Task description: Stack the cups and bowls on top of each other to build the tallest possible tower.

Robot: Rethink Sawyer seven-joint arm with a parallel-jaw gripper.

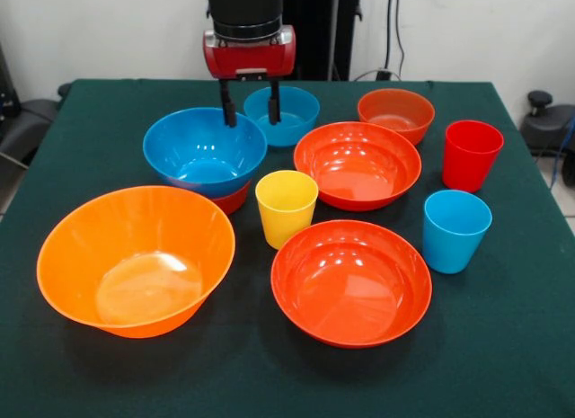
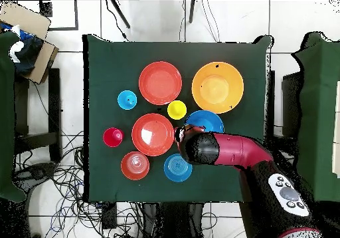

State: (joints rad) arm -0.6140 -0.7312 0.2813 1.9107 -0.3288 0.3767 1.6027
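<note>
Green cloth [image 1: 503, 346] covers the surface. Tangled cables [image 2: 60, 175] and a cardboard box [image 2: 26, 19] lie on the floor.

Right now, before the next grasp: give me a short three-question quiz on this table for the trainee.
1. True or false: the yellow cup stands inside a bowl.
2. What does the big blue bowl rest on? A) a small red-orange bowl B) the yellow cup C) nothing but bare table
3. Fill in: the pincer is ___ (open/shut).
Key: 1 false, it stands on the cloth. 2 A. 3 open, holding nothing.
</note>
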